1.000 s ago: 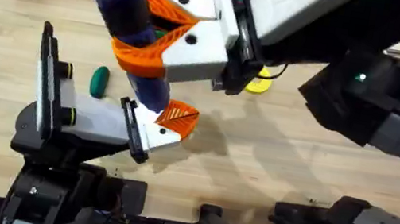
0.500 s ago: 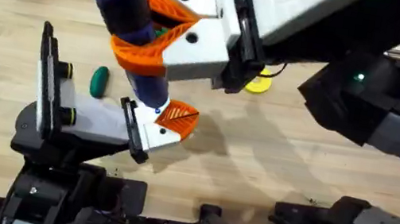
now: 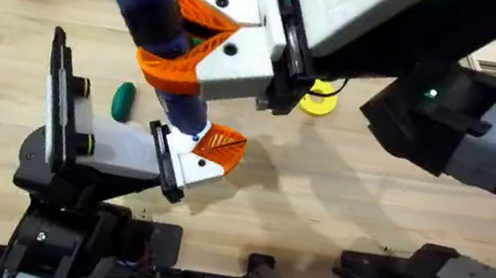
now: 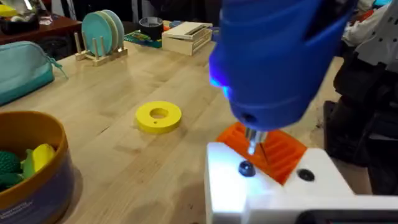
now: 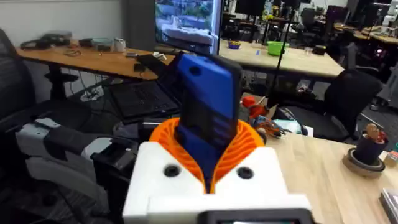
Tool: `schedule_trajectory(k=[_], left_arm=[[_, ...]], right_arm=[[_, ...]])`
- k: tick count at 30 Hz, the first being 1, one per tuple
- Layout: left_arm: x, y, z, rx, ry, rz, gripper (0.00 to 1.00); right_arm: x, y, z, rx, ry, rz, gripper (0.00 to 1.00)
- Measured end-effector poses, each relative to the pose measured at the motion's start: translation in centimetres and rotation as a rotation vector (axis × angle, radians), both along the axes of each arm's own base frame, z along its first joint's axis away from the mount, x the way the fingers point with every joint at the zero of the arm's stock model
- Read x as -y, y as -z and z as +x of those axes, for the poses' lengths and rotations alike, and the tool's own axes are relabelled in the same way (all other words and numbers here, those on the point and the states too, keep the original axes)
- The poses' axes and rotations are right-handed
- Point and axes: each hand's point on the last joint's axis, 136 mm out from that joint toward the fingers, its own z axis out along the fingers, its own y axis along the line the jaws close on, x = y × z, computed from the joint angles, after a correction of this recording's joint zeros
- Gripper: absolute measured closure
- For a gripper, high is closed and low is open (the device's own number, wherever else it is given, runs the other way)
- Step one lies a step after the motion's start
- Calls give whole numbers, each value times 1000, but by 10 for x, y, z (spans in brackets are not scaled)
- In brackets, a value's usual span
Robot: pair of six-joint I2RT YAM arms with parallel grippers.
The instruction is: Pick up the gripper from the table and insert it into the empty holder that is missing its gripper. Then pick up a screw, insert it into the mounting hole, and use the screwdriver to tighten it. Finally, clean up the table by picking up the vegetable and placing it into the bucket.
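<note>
My right gripper clamps the blue cylindrical powered screwdriver, its tip on the screw in the white plastic holder. Any tilt, I judge, could slip the bit off.

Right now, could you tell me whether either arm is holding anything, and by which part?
The right gripper clamps the blue cylindrical powered screwdriver around the middle of its body, between orange ribbed fingers.

The screwdriver is cut off at the top edge in the left wrist view. Its thin tip hides part of the gripper behind it. Beside the flat yellow ring, the bucket is cropped by the frame edge.
</note>
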Motion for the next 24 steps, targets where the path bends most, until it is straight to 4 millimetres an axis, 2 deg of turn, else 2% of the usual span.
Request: schedule_trajectory(k=[24], left_arm=[[0,0,0,0,0,0,987]], right_arm=[[-1,11,0,-17,-2,-18,976]])
